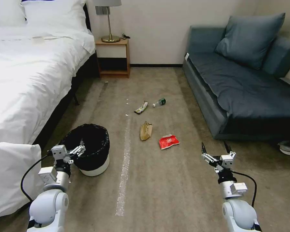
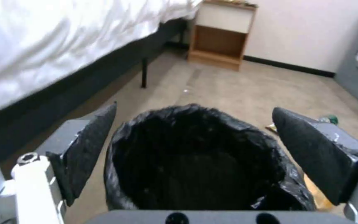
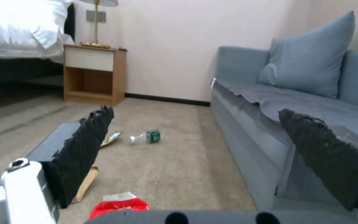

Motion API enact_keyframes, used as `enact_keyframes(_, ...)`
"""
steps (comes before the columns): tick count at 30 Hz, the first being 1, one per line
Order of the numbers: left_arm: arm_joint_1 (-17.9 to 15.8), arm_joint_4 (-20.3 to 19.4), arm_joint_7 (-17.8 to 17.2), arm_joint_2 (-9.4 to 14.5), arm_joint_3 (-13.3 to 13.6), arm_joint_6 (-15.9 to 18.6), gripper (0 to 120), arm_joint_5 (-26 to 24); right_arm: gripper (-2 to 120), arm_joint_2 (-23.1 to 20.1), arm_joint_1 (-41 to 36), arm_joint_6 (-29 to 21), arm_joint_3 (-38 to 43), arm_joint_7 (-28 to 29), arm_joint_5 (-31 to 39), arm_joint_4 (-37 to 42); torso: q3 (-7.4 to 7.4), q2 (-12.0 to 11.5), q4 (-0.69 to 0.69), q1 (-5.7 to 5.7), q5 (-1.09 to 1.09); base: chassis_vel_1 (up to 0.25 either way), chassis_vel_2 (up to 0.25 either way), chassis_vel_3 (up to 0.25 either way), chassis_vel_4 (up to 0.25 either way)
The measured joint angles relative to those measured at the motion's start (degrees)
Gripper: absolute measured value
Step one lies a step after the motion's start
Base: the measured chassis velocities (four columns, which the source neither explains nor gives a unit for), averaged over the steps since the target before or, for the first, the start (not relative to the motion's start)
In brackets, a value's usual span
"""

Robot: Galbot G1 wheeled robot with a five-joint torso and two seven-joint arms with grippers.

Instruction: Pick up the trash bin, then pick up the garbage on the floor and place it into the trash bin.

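your left gripper sits low at the near left of the head view, right at the near rim of the trash bin, and in the left wrist view its two black-padded fingers stand spread wide, one on either side of the bin's mouth, with nothing clamped between them; whether either pad touches the black liner you cannot tell. you can see the white bin resting on the carpet just beside the corner of the bed, its liner folded over the rim. your right gripper hangs over bare carpet at the near right, near the foot of the grey sofa, fingers parted and empty; the right wrist view shows the same wide gap. between the two arms a pale tape strip runs along the floor. beyond it lies the garbage: the red snack packet closest to your right gripper, the brown paper bag just beside it toward the bin, and farther off the yellow-black wrapper with the small green-labelled bottle next to it. all four pieces lie apart from the bin. a wooden nightstand with a brass lamp stands against the far wall.
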Motion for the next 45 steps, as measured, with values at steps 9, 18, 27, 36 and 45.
enact_keyframes(9,-1.3,-0.3,-11.3,-0.6,1.6,3.3,100,-9.2,100,0.3,-0.3,0.9,0.0,-0.6,-0.2,-0.4,0.0,0.0,0.0,0.0,0.0,0.0,0.0,0.0,0.0)
enact_keyframes(18,-4.7,0.7,-21.3,-0.8,1.7,6.2,100,-16.7,100,0.8,-0.5,1.6,0.0,-0.7,-0.6,-1.4,0.0,0.0,0.0,0.0,0.0,0.0,0.0,0.0,0.0)
enact_keyframes(27,-7.9,2.3,-26.2,-0.6,0.9,8.2,100,-22.3,100,1.3,-0.7,2.2,-0.1,-0.9,-1.0,-1.6,0.0,0.0,0.0,0.0,0.0,0.0,0.0,0.0,0.0)
enact_keyframes(36,-9.6,4.2,-29.0,0.0,-0.2,10.0,100,-25.4,100,1.5,-1.2,2.7,0.1,-1.0,-1.3,-1.6,0.0,0.0,0.0,0.0,-0.01,0.0,0.0,0.0,0.0)
enact_keyframes(45,-11.3,6.3,-29.8,0.5,-0.5,10.3,100,-26.7,100,1.7,-1.5,3.5,0.1,-1.5,-1.5,-1.6,0.0,0.0,0.0,0.0,0.0,0.0,0.0,0.0,0.0)
